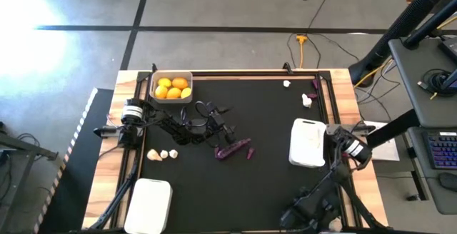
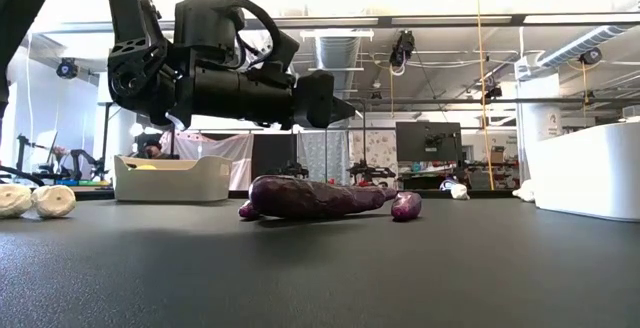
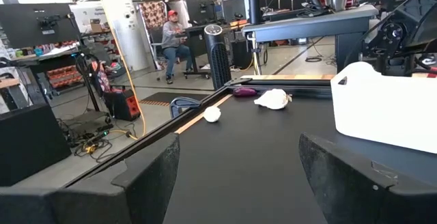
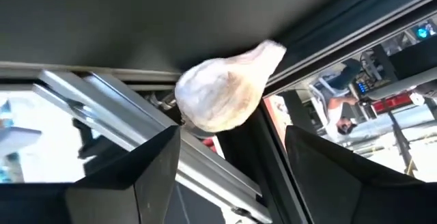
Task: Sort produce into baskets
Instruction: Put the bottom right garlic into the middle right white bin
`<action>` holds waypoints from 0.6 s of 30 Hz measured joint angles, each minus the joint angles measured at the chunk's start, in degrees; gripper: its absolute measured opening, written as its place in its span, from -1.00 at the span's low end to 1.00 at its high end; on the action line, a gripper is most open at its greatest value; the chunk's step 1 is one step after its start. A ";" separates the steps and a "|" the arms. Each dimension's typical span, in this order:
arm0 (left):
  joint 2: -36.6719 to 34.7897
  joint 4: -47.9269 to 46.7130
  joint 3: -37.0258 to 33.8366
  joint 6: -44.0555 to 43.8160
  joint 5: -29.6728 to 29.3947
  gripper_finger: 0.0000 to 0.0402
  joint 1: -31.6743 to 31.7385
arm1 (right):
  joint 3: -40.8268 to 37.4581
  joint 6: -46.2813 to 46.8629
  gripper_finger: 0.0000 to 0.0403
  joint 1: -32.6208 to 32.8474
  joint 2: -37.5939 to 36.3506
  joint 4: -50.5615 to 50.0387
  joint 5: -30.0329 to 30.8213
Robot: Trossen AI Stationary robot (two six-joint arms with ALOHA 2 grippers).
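A long dark purple eggplant [image 1: 234, 149] lies on its side near the middle of the black bench [image 1: 264, 191], with a tiny eggplant [image 1: 250, 153] just beside its tip; in the low view both rest flat on the mat. A pale tray [image 1: 171, 88] at the far left corner holds 5 yellow-orange citrus [image 1: 173, 92]. 3 white bulbs [image 1: 163, 154] sit in a row near the left edge, and another bulb and a small round white ball lie near the far right corner with a small purple piece [image 1: 315, 85] close by. A 2nd tray [image 1: 308, 143] stands at the right edge, a 3rd tray [image 1: 148, 204] at the near left. The left gripper [image 1: 221, 128] hovers just above and behind the large eggplant, its fingers [image 3: 147, 183] spread apart with nothing between them. The right gripper [image 4: 232, 162] is at the near right corner; its fingers [image 4: 140, 169] stand apart, and a white bulb [image 4: 222, 94] shows just ahead of them, though whether they touch it cannot be told. Wooden edging and metal rails frame the bench. Beyond is a workshop with monitors, cables on a grey floor, and a seated person [image 3: 172, 43].
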 joint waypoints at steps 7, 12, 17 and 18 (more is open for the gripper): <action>0.00 0.00 0.00 -0.17 0.00 0.41 0.00 | -0.27 2.07 0.23 2.21 -0.24 3.08 0.28; 0.00 0.00 0.00 -0.17 0.00 0.41 0.00 | -0.58 1.57 0.18 2.91 -0.16 4.29 0.51; 0.00 0.00 0.00 -0.17 0.00 0.41 0.00 | -0.97 -1.13 0.13 2.92 -0.16 4.94 0.49; 0.00 0.00 0.00 -0.17 0.00 0.41 0.00 | -1.39 -2.03 0.12 2.94 -0.16 5.15 0.42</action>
